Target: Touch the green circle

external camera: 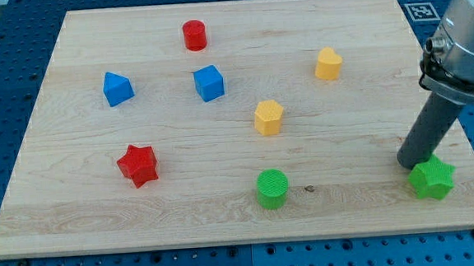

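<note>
Reaching remains undone: my tip (410, 164) rests beside the green star (432, 179), well right of the green circle (272, 188); a leftward slide is needed. No jaws are fitted.

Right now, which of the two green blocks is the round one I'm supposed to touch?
The green circle, near the view's bottom centre. The green star sits at the bottom right, right beside my tip, and has points rather than a round top.

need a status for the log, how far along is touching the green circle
Nothing looks done: the green circle sits untouched near the view's bottom. My tip is far to its right, against the green star. Left to do: slide leftward along the bare wood to the circle and make contact.
</note>
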